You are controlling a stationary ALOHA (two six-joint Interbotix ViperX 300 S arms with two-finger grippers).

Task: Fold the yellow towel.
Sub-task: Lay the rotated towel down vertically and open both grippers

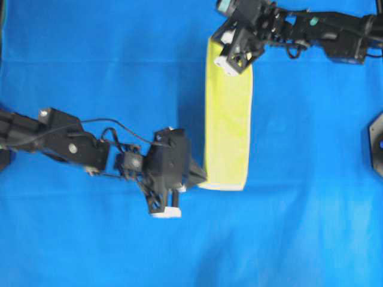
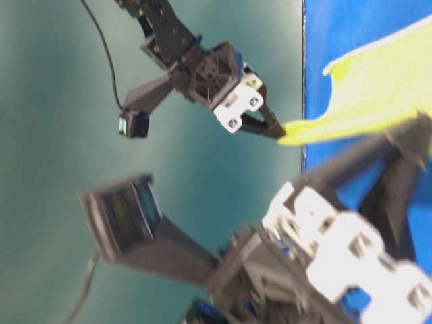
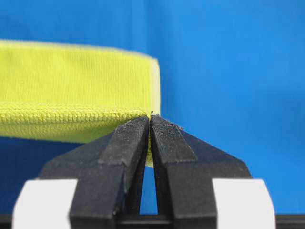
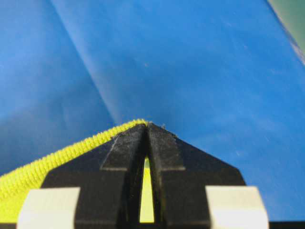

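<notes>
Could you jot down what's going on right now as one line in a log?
left gripper: shut on yellow towel corner | right gripper: shut on opposite corner | towel: narrow strip

Items as I see them from my station. Towel: yellow-green, plain, with a paler yellow hem along its edges. Table cover: solid bright blue, faint lighter crease lines. Left gripper: black fingers on white blocks. Right gripper: black fingers, white blocks too. Arms: black. Backdrop in my table-level view: plain teal.
</notes>
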